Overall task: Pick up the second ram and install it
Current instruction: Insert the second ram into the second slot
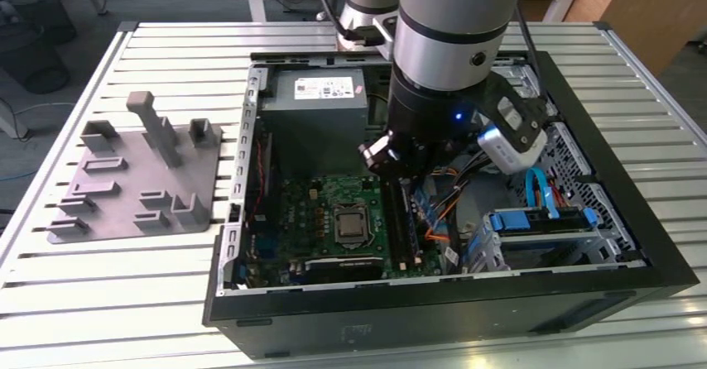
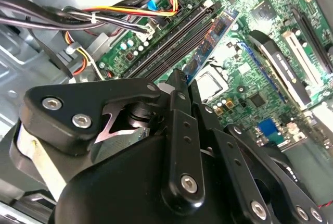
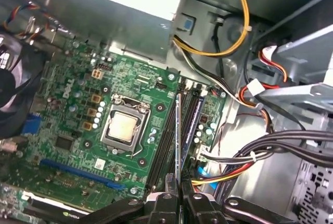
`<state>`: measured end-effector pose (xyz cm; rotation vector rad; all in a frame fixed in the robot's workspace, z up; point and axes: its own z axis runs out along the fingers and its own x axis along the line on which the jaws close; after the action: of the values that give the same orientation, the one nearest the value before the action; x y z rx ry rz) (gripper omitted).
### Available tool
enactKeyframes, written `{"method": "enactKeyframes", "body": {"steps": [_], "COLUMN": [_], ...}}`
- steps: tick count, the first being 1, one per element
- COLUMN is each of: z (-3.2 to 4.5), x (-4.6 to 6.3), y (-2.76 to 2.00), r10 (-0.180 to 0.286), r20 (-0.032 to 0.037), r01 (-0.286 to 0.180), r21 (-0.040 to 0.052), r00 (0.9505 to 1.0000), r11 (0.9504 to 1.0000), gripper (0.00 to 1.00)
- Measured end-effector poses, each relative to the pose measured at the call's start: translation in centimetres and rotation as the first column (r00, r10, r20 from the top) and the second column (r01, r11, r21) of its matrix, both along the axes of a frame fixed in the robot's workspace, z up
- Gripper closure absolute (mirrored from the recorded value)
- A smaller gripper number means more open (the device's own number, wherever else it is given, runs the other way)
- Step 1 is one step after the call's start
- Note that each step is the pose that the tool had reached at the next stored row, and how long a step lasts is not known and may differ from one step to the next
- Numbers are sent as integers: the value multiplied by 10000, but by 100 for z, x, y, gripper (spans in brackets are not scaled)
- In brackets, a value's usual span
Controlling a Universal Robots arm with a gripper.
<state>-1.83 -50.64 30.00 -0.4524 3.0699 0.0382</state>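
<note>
Currently, in the exterior view, the arm reaches down into the open computer case (image 1: 442,319) that stands on the slatted counter (image 1: 111,303). The claw (image 1: 387,155) sits low over the motherboard (image 1: 331,212), at the far end of the long black memory slots (image 1: 403,224). The grey fixture plate (image 1: 132,179) lies well apart, at the exterior view's left.

In the second wrist view, the claw (image 2: 182,86) is clenched on the second ram (image 2: 212,36). The stick runs away from the fingertips, parallel to the memory slots (image 2: 166,41) and close beside them.

In the first wrist view, the second ram (image 3: 178,135) appears edge-on and upright, gripped at one end by the claw (image 3: 179,199). It stands in line with the memory slots (image 3: 167,130), to one side of the processor socket (image 3: 124,127). Whether its lower edge has entered a slot cannot be told.

Judgement for this step: hold the stick vertical and true to the slot's length. Confirm that the end latches stand open. Press evenly, since the grip at one end may tilt the far end. The yellow and black cables (image 3: 229,161) lie near and must not be caught.
</note>
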Motion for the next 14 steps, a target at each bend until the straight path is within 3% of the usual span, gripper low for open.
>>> {"method": "enactKeyframes", "body": {"steps": [7, 14], "z": [-2, -5], "x": [0, 0], "y": [0, 0], "r10": [-753, -1487], "r20": [0, 0], "r01": [753, 1487], "r21": [0, 0], "r00": [9972, 9889], "r11": [9972, 9889], "gripper": [86, 86]}}
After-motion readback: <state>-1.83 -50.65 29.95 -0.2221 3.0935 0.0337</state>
